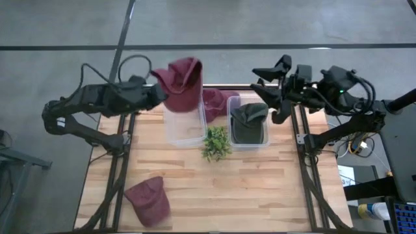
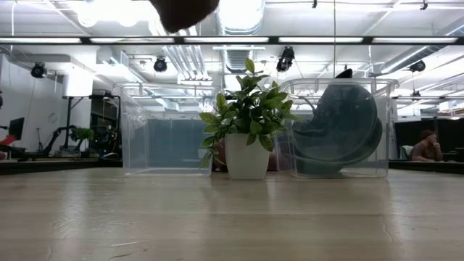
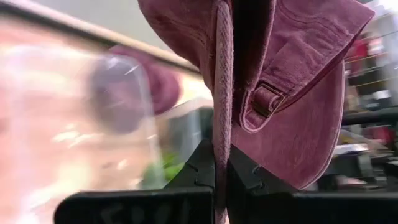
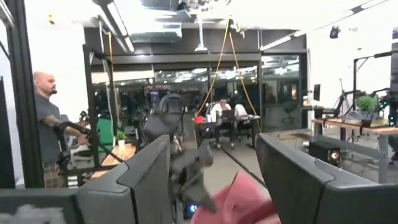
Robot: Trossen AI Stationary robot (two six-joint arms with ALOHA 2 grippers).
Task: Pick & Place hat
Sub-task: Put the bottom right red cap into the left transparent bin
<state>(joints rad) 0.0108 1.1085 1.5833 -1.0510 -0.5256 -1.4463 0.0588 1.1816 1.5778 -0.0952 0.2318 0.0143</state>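
Fingers of my left gripper (image 3: 221, 168) clenched the maroon cotton cap (image 1: 182, 83) above the clear plastic bin (image 1: 185, 127), poised for dropping; my right gripper (image 1: 265, 84) waited open.

The left clear bin (image 1: 184, 127) stands open-topped and bare inside, the maroon hat (image 1: 181, 83) hanging over its far rim. A potted plant (image 1: 216, 142) crowds between it and the right bin (image 1: 248, 132). The near counter (image 1: 260, 188) is open, save another hat (image 1: 149, 200) at its left corner.
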